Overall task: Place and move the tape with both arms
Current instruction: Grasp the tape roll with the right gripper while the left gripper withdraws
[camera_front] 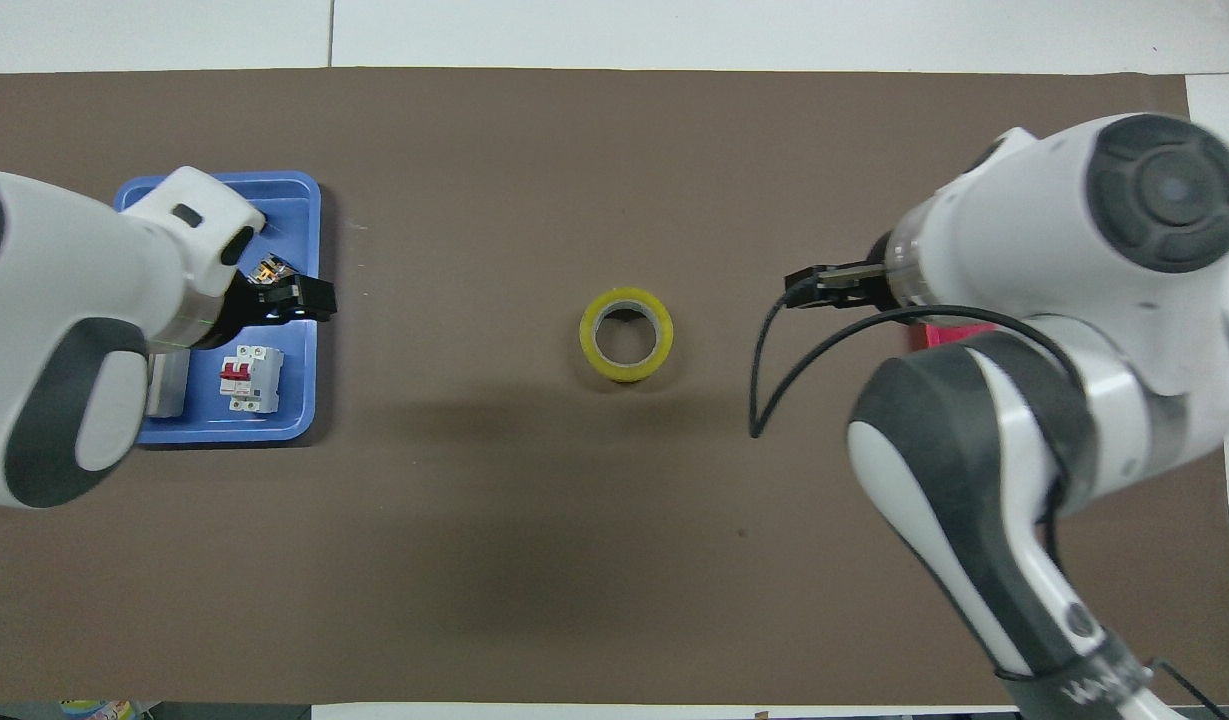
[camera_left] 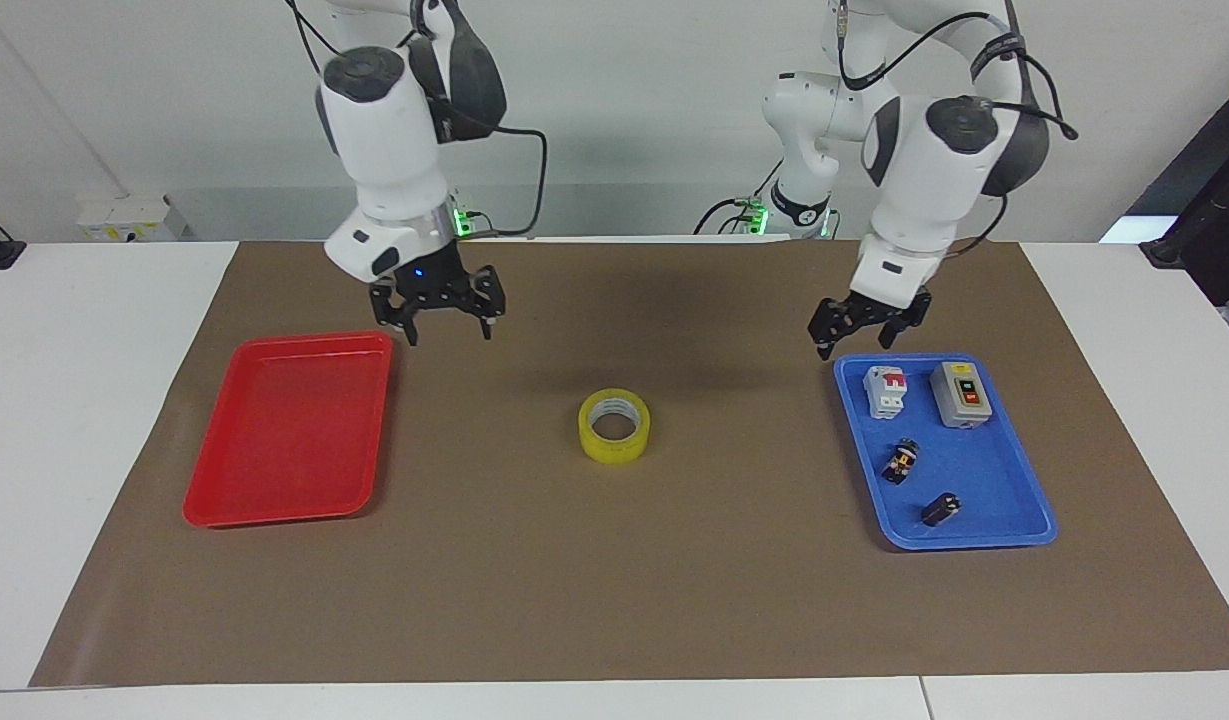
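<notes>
Two grippers hang in the air with the yellow tape roll (camera_left: 614, 426) lying between them, and neither touches it. Taking the roll as the landmark: the left gripper (camera_left: 862, 328) is raised toward the left arm's end of the table from it, fingers spread apart and holding nothing, poised just at the roll-side edge of the blue tray (camera_left: 1014, 535); from overhead its black tip (camera_front: 299, 297) shows over that tray's rim. The right gripper (camera_left: 439, 312) is raised on the roll's right-arm side, fingers likewise splayed wide and empty, over the mat beside the roll-side edge of the red tray (camera_left: 284, 430). From overhead the right arm's bulk covers nearly all of that tray but leaves the gripper's black fingers in sight. The roll lies flat on the mat with its open core facing up, near the middle of the table, well apart from both trays. The blue tray, toward the left arm's end from the roll, holds a white circuit breaker with a red toggle (camera_left: 885, 389) and a grey switch box with red and green buttons (camera_left: 960, 393) at its robot-side end, plus two small black parts (camera_left: 901, 461) (camera_left: 940, 509) farther from the robots. The red tray, toward the right arm's end, looks bare inside.
</notes>
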